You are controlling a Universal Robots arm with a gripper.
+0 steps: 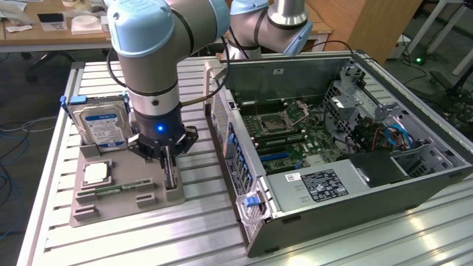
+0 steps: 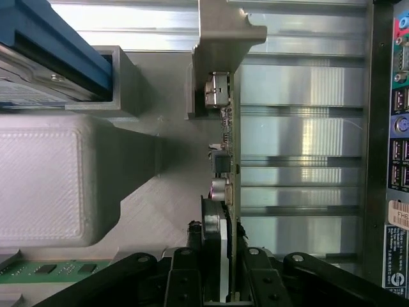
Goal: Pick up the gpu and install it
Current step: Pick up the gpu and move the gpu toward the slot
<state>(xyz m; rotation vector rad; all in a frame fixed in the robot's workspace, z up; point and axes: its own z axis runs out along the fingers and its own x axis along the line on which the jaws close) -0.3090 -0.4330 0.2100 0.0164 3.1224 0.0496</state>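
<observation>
Your gripper (image 1: 170,168) points straight down, its fingers (image 2: 189,272) pinching the gpu (image 2: 225,169), which stands on edge in the grey holder (image 1: 111,209) on the table (image 1: 148,246), probably so its top edge stays reachable.

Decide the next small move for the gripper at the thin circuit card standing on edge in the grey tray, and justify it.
Probably a short straight lift, provided the hold is firm. The gripper straddles the upper edge of the thin edge-on circuit card, the gpu, which stands upright in a slot of the grey plastic tray; tilting could jam it.
</observation>
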